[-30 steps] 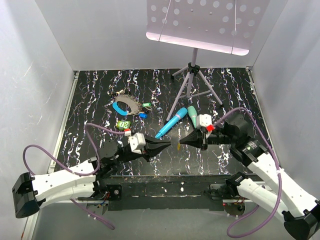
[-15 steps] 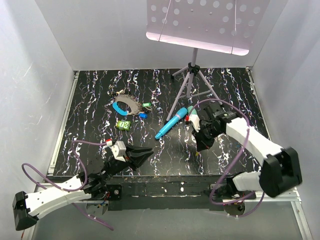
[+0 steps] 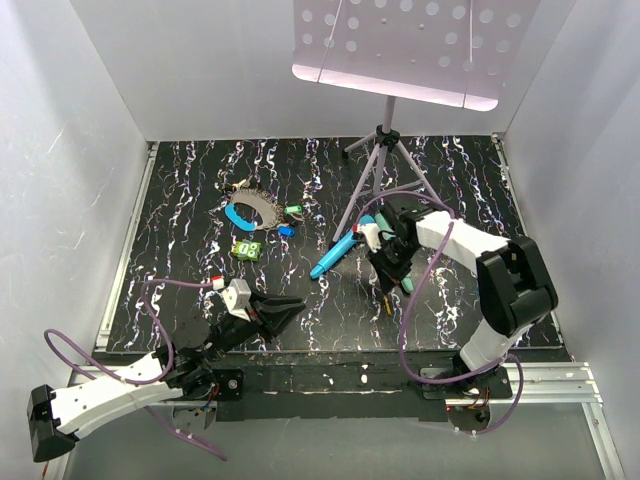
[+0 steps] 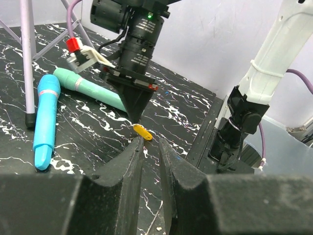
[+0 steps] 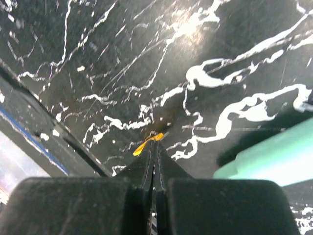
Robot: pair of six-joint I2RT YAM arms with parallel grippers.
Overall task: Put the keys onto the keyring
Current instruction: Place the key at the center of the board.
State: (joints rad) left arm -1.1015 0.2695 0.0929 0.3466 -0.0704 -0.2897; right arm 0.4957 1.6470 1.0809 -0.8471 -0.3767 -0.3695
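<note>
We are holding our left claw (image 4: 150,142) well above the near edge of the black marbled table (image 3: 200,180), its two fingers standing a little apart with nothing between them. Just ahead of its tips our right claw (image 5: 153,147) is pointing straight down, its fingers pressed together and pinching a yellow key (image 4: 141,131). The key's head is sticking out below the tips, and we cannot tell whether it is touching the table. Just beyond the right claw a mint stick (image 4: 88,88) is lying, with a blue stick (image 4: 45,117) beside it next to a stand leg (image 4: 27,54). Far beyond the left claw, well apart from both claws, the keyring (image 3: 238,214) is lying flat. A green key (image 3: 294,210) and a blue key (image 3: 285,230) are lying near it on the right claw's side, off the loop.
</note>
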